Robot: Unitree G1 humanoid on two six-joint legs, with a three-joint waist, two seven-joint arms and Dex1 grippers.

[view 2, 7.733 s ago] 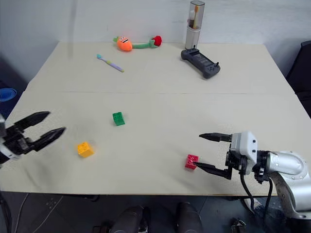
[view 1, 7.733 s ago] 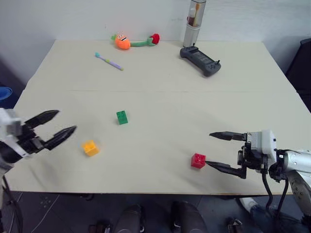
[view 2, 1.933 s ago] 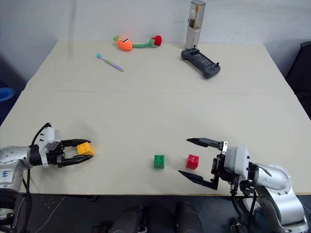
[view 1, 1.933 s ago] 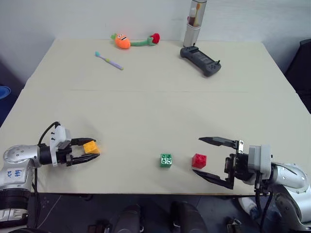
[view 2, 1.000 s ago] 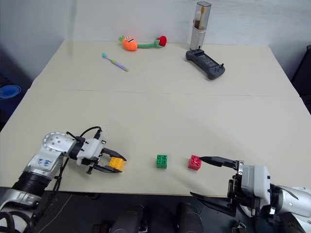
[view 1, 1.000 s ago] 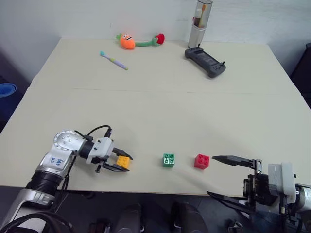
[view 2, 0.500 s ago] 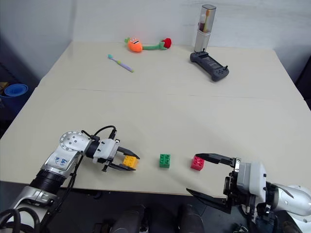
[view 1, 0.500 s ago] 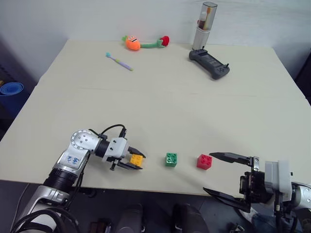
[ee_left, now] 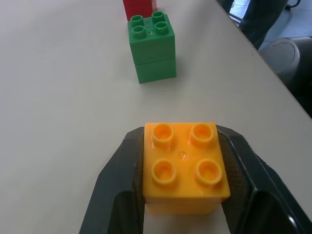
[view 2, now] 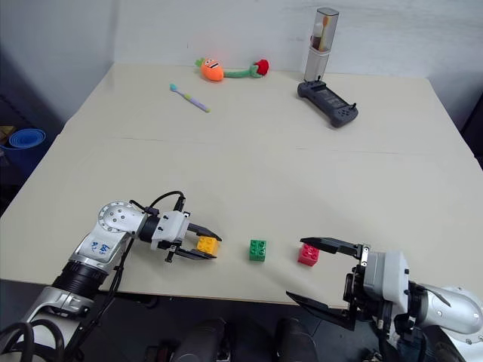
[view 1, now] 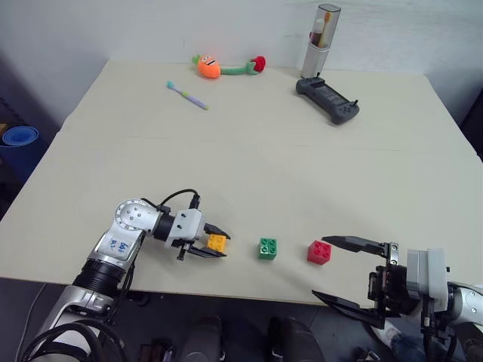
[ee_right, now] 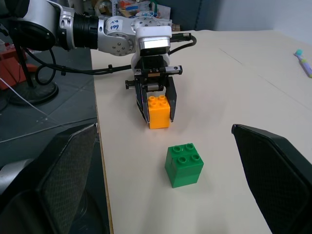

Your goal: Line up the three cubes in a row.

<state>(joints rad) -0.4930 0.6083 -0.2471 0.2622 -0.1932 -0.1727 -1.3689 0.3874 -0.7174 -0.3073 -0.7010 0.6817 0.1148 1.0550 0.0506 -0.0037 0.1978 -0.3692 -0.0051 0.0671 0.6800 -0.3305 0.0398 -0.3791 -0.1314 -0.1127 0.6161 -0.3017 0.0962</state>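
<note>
Three studded cubes sit near the table's front edge. The yellow-orange cube point(view 1: 216, 242) is on the left, the green cube point(view 1: 267, 248) in the middle and the red cube point(view 1: 319, 252) on the right. My left gripper point(view 1: 220, 246) is shut on the yellow-orange cube point(ee_left: 184, 165), one black finger point(ee_left: 124, 165) against each side, and the cube rests on the table. A gap separates it from the green cube point(ee_left: 151, 48). My right gripper point(view 1: 321, 268) hangs wide open at the table's edge, just right of the red cube, holding nothing.
At the back of the table point(view 1: 249, 173) lie an orange plush carrot toy point(view 1: 207, 66), a toothbrush point(view 1: 186, 95), a black controller point(view 1: 327, 98) and a tall clear container point(view 1: 323, 30). A blue object point(view 1: 16, 137) sits on the floor to the left.
My left gripper has slid the yellow-orange cube to the right, closer to the green cube. The right gripper has moved a little to the left and stayed open. The camera has shifted slightly.
</note>
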